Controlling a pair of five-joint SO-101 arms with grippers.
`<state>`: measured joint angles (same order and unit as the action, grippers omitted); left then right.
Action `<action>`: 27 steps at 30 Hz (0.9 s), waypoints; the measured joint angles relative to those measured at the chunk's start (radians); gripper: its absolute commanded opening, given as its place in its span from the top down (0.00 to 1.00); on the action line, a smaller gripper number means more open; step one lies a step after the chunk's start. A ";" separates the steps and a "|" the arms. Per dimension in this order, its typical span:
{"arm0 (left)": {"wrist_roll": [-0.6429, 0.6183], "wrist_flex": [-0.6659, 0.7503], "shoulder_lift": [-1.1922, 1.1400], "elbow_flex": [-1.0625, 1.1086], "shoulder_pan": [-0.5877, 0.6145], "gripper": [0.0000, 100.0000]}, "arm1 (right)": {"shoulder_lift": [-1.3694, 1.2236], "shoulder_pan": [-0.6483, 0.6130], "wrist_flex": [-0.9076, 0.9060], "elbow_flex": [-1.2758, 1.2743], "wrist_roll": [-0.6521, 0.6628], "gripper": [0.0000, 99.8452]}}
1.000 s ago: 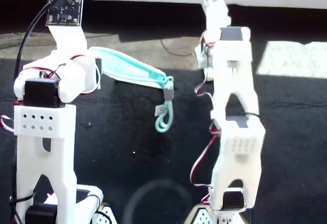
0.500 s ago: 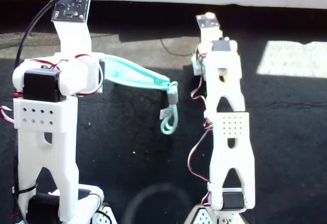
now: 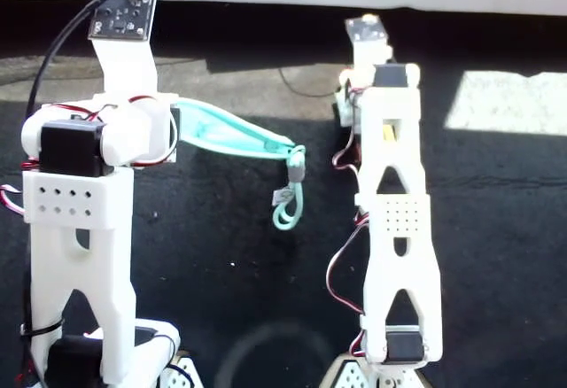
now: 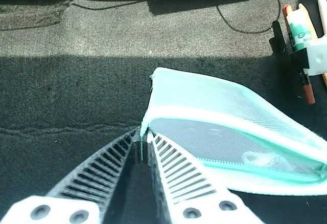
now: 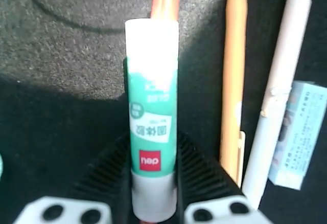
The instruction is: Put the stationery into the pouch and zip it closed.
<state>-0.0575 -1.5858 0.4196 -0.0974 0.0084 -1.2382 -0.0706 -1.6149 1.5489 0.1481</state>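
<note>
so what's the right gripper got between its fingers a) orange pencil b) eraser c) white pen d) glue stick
d: the right gripper is clamped on the green-and-white glue stick, while the orange pencil, white pen and eraser lie loose beside it.

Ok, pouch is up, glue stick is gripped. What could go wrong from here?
The left gripper pinches the pouch at one end only, so it droops and may swing or slip when pushed. The right gripper grips the glue stick near one end; the long free part may pivot. The orange pencil and white pen lie close beside it and could get knocked.
</note>
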 measured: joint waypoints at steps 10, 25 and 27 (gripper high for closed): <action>0.000 0.000 0.000 0.000 0.000 0.99 | 0.000 0.041 -0.141 0.094 0.061 0.99; 0.000 0.000 0.000 0.000 0.000 0.99 | 0.876 -0.060 -0.140 -0.855 0.054 0.99; 0.000 0.000 0.000 0.000 0.000 0.99 | 1.033 -0.063 -0.097 -1.082 0.054 0.99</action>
<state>-0.0575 -1.5858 0.4196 -0.0974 0.0084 -0.2056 -0.1335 -1.7116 0.4672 0.2018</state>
